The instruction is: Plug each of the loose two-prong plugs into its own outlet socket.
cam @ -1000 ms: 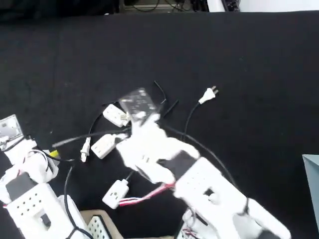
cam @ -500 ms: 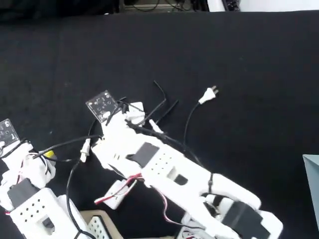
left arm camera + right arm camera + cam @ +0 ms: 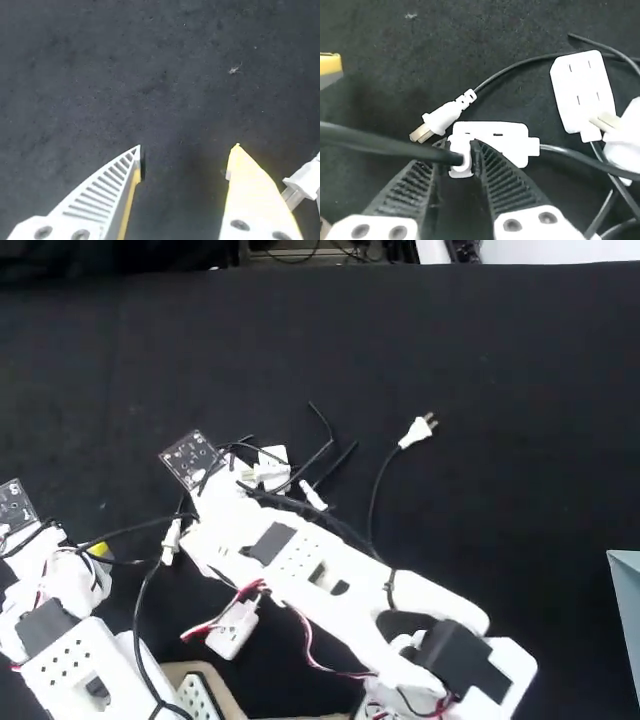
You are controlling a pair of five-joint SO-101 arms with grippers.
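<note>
In the right wrist view my right gripper (image 3: pixel 455 156) is shut on a small white plug (image 3: pixel 460 161) with a black cord, held against the edge of a white outlet block (image 3: pixel 495 139). A loose white two-prong plug (image 3: pixel 446 117) lies just beyond it. A second outlet block (image 3: pixel 579 91) has another plug's prongs (image 3: pixel 602 122) at its edge. From above, a further loose plug (image 3: pixel 418 430) lies apart at centre right, and a third outlet block (image 3: pixel 232 626) lies near the front. My left gripper (image 3: pixel 187 147) hangs open over bare black cloth.
The right arm (image 3: pixel 320 580) stretches diagonally across the tangle of black cords (image 3: pixel 330 455). The left arm (image 3: pixel 50 630) stands at the front left corner. A perforated tan box (image 3: pixel 195 695) sits at the front edge. Black cloth (image 3: pixel 500 360) stretches back and right.
The right arm has swung left over the outlets, its wrist now above the left outlet block. The front outlet block stayed where it was. The left arm barely moved.
</note>
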